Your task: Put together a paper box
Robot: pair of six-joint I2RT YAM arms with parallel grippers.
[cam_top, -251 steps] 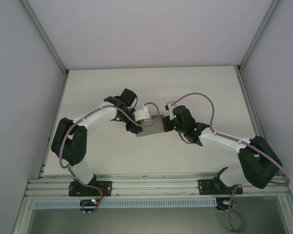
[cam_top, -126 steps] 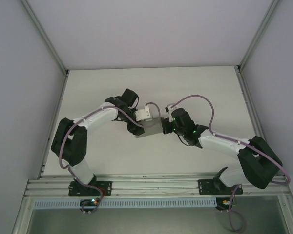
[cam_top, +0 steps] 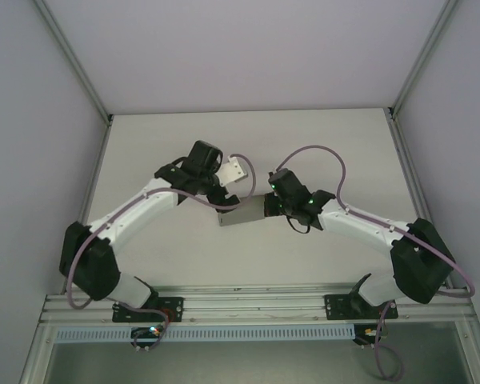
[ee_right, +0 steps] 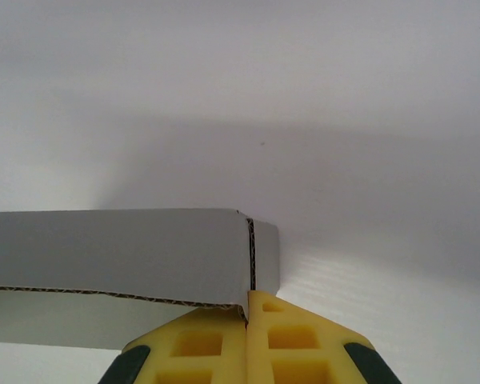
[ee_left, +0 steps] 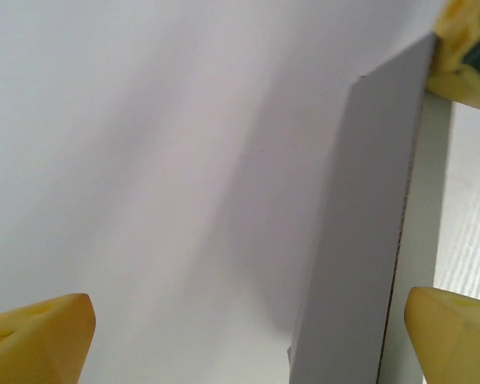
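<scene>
One white table point(cam_top: 320, 136), walled on three sides. Two arms over it, left arm point(cam_top: 136, 216) and right arm point(cam_top: 368, 228), both bent inward toward mid-table. Between their ends, box point(cam_top: 244, 214): grey card, shallow, at mid-table, long side running left to right. Cannot tell whether resting on table or raised off it. At left gripper point(ee_left: 248, 340): jaws spread wide, yellow fingers point(ee_left: 40, 340) well apart, gripping nothing. One box wall upright between them, nearer the finger at the wrist view's right edge; contact not confirmed. At right gripper point(ee_right: 248, 320): clamped on box at its right end, card edge at the corner pinched between the yellow pads.
</scene>
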